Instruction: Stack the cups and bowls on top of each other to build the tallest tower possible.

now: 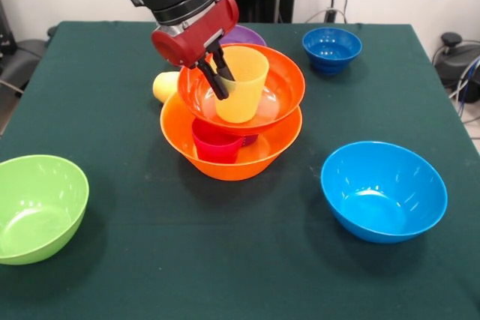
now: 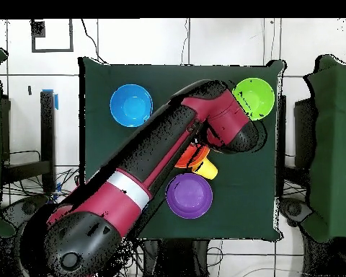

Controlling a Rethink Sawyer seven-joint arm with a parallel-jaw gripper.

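The tower stands mid-table: the largest orange-yellow bowl (image 1: 259,157) holds a red-pink cup (image 1: 216,145), and the red-orange bowl (image 1: 281,84) rests on top. Inside that bowl is the orange-yellow cup (image 1: 244,88), slightly tilted. My gripper (image 1: 226,86) is shut on its rim, one finger inside and one outside. A pale yellow cup (image 1: 166,86) (image 2: 205,170) lies beside the tower. The purple bowl (image 1: 247,34) (image 2: 189,195) sits behind it. In the overhead view my arm hides the gripper and most of the tower.
The light blue bowl (image 1: 384,191) (image 2: 131,105) sits at front right in the front view. The lime green bowl (image 1: 37,207) (image 2: 254,97) is at front left. The small dark blue bowl (image 1: 331,49) stands at far right.
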